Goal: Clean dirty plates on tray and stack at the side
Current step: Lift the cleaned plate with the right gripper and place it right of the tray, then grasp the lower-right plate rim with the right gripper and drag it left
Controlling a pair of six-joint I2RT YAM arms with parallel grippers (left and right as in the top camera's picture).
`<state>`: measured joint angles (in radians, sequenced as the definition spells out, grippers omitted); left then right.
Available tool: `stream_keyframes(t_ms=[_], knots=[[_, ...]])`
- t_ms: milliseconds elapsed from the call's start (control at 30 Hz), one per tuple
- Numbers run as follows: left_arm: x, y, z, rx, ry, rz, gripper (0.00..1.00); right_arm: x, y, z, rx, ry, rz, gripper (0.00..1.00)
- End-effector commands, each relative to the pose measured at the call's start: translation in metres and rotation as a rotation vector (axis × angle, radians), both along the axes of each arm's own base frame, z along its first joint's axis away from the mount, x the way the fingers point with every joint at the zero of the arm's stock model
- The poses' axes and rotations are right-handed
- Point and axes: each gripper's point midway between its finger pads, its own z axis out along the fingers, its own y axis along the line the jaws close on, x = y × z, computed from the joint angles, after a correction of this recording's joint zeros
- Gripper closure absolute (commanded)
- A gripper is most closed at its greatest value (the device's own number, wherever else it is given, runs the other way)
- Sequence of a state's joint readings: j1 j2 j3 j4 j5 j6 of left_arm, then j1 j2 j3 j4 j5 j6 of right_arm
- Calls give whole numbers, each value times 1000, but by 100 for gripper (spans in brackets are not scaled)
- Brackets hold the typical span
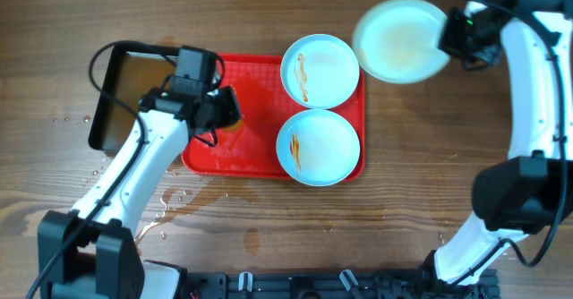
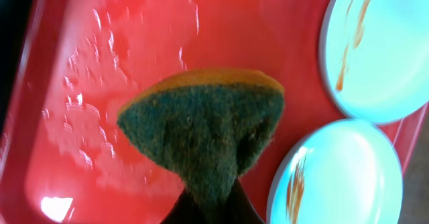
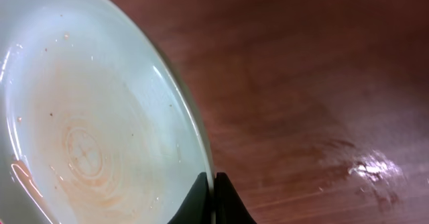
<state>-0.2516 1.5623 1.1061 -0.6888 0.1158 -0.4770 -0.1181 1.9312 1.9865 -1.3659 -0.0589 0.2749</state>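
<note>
I find the right gripper (image 3: 214,192) pinching a smeared plate (image 1: 403,39) by its rim, held clear of the tray (image 1: 255,73); the left gripper (image 1: 220,109) clenches a sponge (image 2: 204,130), apparently ready to scrub.

Tray (image 1: 260,156): red, textured surface. Far plate (image 1: 322,66) and near plate (image 1: 320,147): pale mint-white, each with an orange-brown streak left of centre. Far-right plate (image 1: 403,39): pale, faint orange-brown film. Sponge (image 2: 204,133): dark green face, orange-yellow edge. Pan (image 1: 100,111): black, brownish inside. Table (image 1: 403,227): brown wood grain.
</note>
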Motion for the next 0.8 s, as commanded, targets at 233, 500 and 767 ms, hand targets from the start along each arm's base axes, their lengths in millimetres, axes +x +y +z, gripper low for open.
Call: stream_keyframes(t_ms=[233, 500, 767], knots=[[19, -5, 67, 47, 24, -4, 96, -52, -50, -110, 92, 186, -206, 96], [7, -2, 88, 96, 180, -35, 96, -85, -57, -152, 18, 288, -265, 82], [19, 2, 99, 53, 138, -54, 96, -64, -16, -110, 215, 211, -40, 48]])
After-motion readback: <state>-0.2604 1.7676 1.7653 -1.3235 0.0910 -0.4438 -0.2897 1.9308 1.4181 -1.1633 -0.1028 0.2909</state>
